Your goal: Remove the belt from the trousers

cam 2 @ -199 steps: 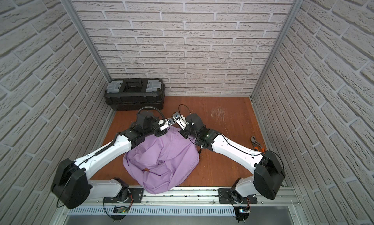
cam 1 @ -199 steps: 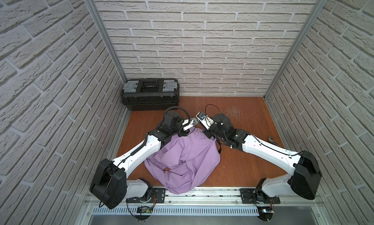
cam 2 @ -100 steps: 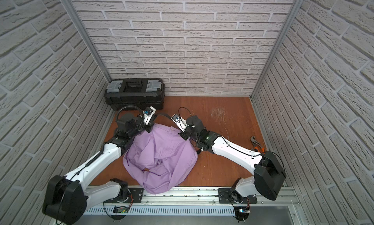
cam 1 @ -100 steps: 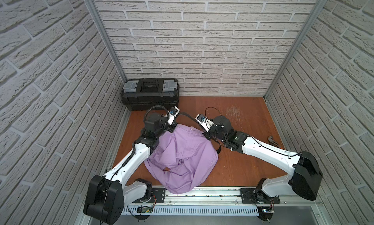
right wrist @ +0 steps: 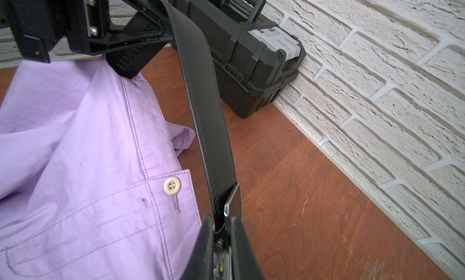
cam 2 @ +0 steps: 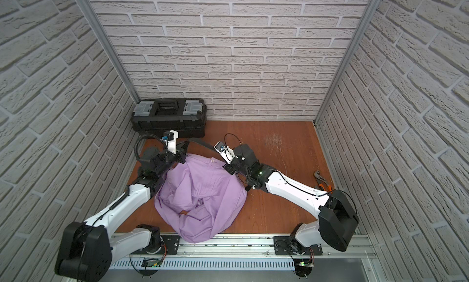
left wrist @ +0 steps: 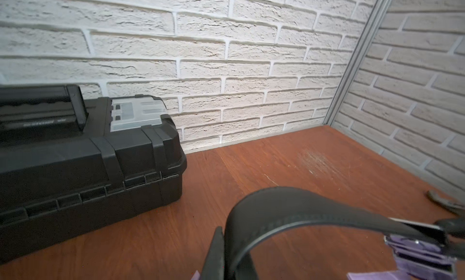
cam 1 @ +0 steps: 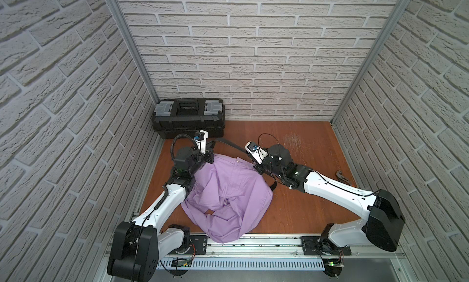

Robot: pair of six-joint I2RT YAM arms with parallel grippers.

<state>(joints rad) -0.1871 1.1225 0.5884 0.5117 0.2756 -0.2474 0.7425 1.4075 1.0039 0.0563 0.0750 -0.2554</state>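
Note:
The lilac trousers lie crumpled on the wooden floor between my arms. The black belt hangs in the air past the waistband, stretched between both grippers. My left gripper is shut on the strap, which arcs away from it. My right gripper is shut on the belt at its silver buckle. A button and the waistband lie beside the right jaws.
A black toolbox stands in the back left corner, just behind my left gripper. Pliers lie by the right wall. Brick walls close in three sides.
My left gripper has swung left and back toward the toolbox with the belt in it. The strap now spans the wider gap between the grippers. The right gripper has barely moved.

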